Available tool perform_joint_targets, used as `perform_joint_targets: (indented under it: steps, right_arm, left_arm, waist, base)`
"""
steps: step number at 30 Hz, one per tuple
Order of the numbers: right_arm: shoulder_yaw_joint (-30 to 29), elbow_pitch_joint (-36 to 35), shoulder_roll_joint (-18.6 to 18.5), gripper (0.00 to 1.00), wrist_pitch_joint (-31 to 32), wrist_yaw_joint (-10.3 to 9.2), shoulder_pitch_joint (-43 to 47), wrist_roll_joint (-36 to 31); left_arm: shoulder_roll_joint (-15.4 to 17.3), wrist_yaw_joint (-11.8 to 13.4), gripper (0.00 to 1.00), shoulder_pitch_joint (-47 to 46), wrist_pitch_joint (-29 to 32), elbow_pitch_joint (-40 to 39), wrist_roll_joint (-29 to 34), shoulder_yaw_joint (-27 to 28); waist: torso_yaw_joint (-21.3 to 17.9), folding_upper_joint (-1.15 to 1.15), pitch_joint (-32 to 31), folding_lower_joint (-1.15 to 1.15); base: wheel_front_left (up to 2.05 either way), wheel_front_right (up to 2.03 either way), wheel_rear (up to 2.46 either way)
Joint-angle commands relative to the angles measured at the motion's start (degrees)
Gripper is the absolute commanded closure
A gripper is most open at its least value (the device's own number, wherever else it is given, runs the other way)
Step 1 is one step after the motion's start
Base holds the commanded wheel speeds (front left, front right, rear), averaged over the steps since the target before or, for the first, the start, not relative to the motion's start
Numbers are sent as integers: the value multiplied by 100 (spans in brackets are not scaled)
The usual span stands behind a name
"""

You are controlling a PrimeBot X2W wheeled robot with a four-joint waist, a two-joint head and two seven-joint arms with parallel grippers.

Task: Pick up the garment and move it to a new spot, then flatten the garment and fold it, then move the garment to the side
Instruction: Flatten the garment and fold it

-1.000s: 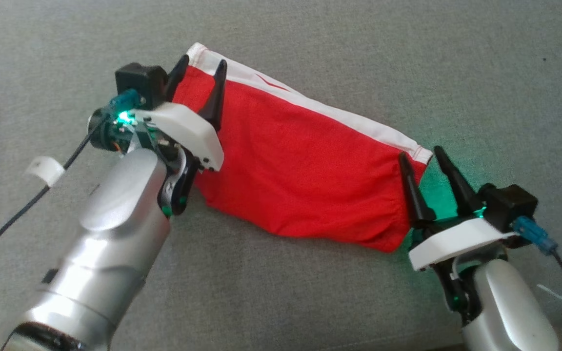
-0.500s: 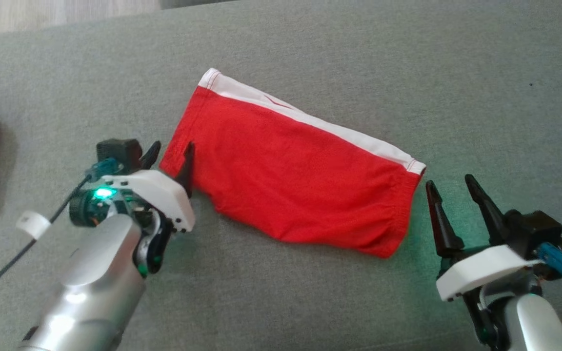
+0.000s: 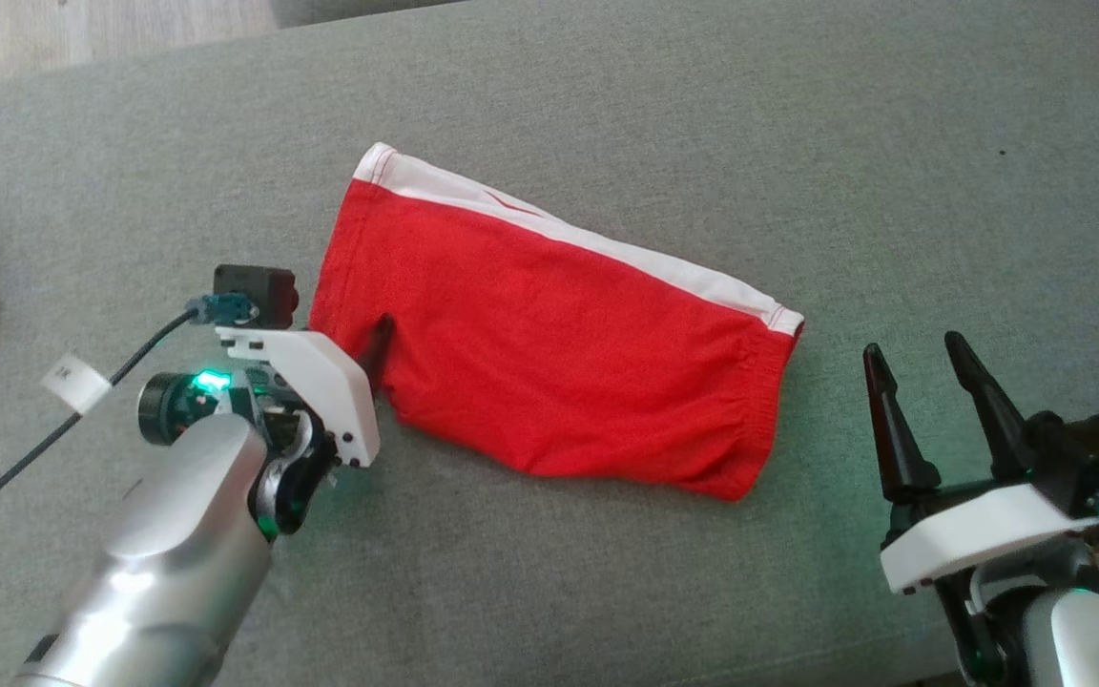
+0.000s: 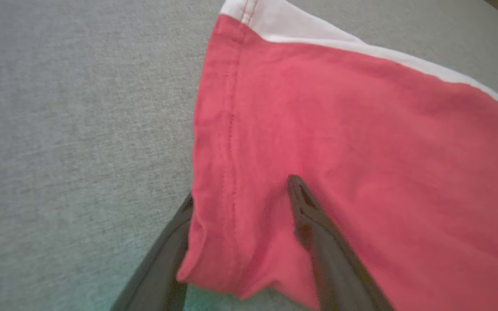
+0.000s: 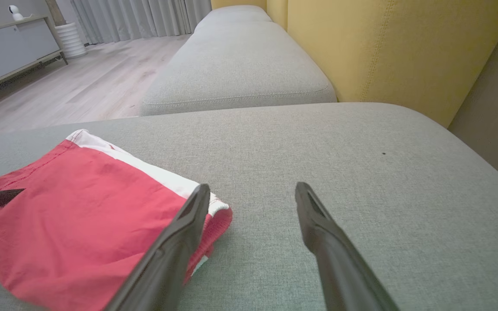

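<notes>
One red garment [image 3: 549, 343] with a white band along its far edge lies flat in the middle of a grey sofa cushion [image 3: 798, 143]. Two hands are at work. The left hand [image 3: 349, 329] is spread open at the garment's near left corner. The head view shows just one of its fingers [image 3: 381, 339] on the red cloth, while the left wrist view shows the second finger slipping under the hem. The right hand [image 3: 912, 343] is open too, holding nothing, just right of the garment and clear of it. The right wrist view adds a second grey cushion [image 5: 236, 65], a yellow backrest [image 5: 383, 47] and a wooden floor [image 5: 80, 86].
</notes>
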Motion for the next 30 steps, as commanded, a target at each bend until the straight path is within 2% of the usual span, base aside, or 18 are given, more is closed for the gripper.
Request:
perform_joint_targets:
  steps: [1, 2, 3, 4, 11, 19, 27, 30]
  right_arm:
    - [94, -261, -19, 0, -4, -4, -71, -5]
    - [87, -275, -19, 0, -7, -4, -76, 0]
    - [83, -288, -19, 0, -13, -4, -79, 2]
    - [79, -295, -19, 0, -16, -4, -79, 2]
    - [-46, -321, -19, 0, -29, -4, -41, -16]
    - [-300, -283, -19, 0, 52, -4, 88, -58]
    - [-517, -286, -19, 0, 231, -4, 213, -118]
    - [-570, -283, -19, 0, 285, -4, 253, -125]
  left_arm:
    - [126, -9, 55, -8, 156, -67, 11, -11]
    - [115, 10, 69, -8, 164, -89, 17, -23]
    - [105, 23, 92, -10, 145, -114, 26, -28]
    - [95, 38, 100, -8, 109, -137, 31, -26]
    - [78, 150, 100, 179, -261, -376, 38, 37]
    - [159, 413, 100, 1075, -823, -1020, -172, 259]
    - [290, 1001, 100, 2364, -1339, -2099, -411, 557]
    - [256, 1147, 100, 2722, -1415, -2414, -536, 620]
  waist:
    - [-6, 0, -8, 1]
    - [-4, 0, -14, 1]
    - [0, 0, -22, 1]
    - [7, 0, -33, 1]
    - [180, 0, -226, 1]
    - [559, 0, -643, 1]
    - [800, 0, -994, 1]
    - [839, 0, -1057, 1]
  base:
    - [0, 0, 0]
    - [0, 0, 0]
    - [0, 0, 0]
    - [0, 0, 0]
    - [0, 0, 0]
    - [0, 0, 0]
    - [0, 0, 0]
    - [0, 0, 0]
